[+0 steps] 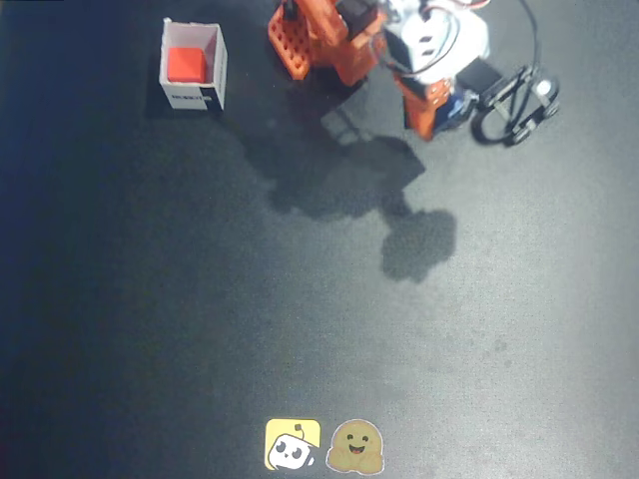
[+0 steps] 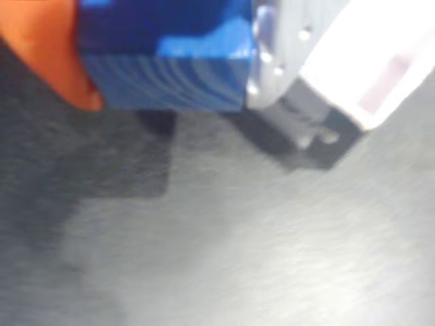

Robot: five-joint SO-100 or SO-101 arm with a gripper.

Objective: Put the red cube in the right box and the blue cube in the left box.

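Fixed view:
- The table [image 1: 300, 329] is a dark, matte surface that fills the whole picture.
- A small white box [image 1: 218, 62] stands near the table's far left corner, open at the top.
- The red cube [image 1: 186, 65] lies inside that box, low between its walls.
- The orange and white arm [image 1: 344, 40] stands at the far edge, right of the box and well apart from it.
- The arm reaches toward the right, and its shadow spreads on the table below it, toward the middle.
- The gripper [image 1: 454, 105] is at the arm's right end; from here I cannot tell how its jaws stand.
- A speck of blue shows at that spot, too small to make out.
- A black looped part [image 1: 514, 105] sticks out just right of the gripper.
- Two stickers sit at the near edge, about the middle: a yellow one [image 1: 293, 444] and a brown smiling one [image 1: 356, 447], side by side.

Wrist view:
- The blue cube [image 2: 170, 58] fills the top left of the picture, held up off the table.
- An orange finger [image 2: 47, 47] presses its left face, and a pale finger [image 2: 272, 54] presses its right face, so the jaws are clamped on the cube.
- A second white box [image 2: 370, 75] shows at the top right, blurred, resting on the grey table just beside the pale finger.
- The cube's dark shadow lies on the table under it.
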